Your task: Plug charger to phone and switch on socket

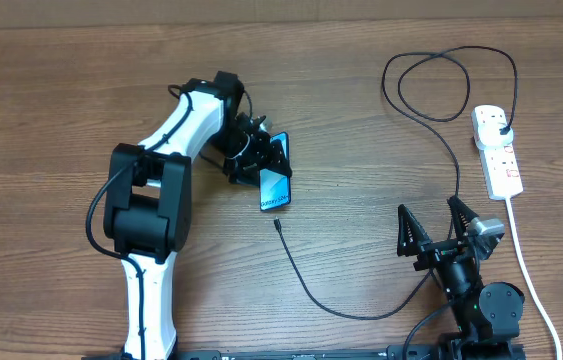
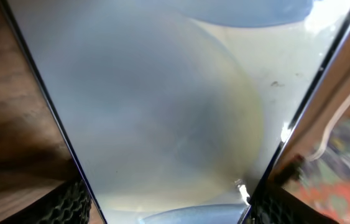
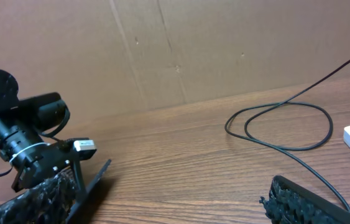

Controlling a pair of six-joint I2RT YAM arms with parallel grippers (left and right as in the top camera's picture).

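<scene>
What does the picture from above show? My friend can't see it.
The left gripper holds the lit phone at a wooden table. The charger tip lies loose just beside the phone, its plug in the socket; the right gripper sits open and empty.

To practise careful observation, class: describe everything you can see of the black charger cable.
The charger is a long, thin black cable, rubbery-looking. Its black plug sits in the white socket on the right. From there it curls in a loose loop, runs toward the robot past the right gripper, then sweeps left. Its small connector tip lies on the wooden table just short of the phone, not plugged in.
</scene>
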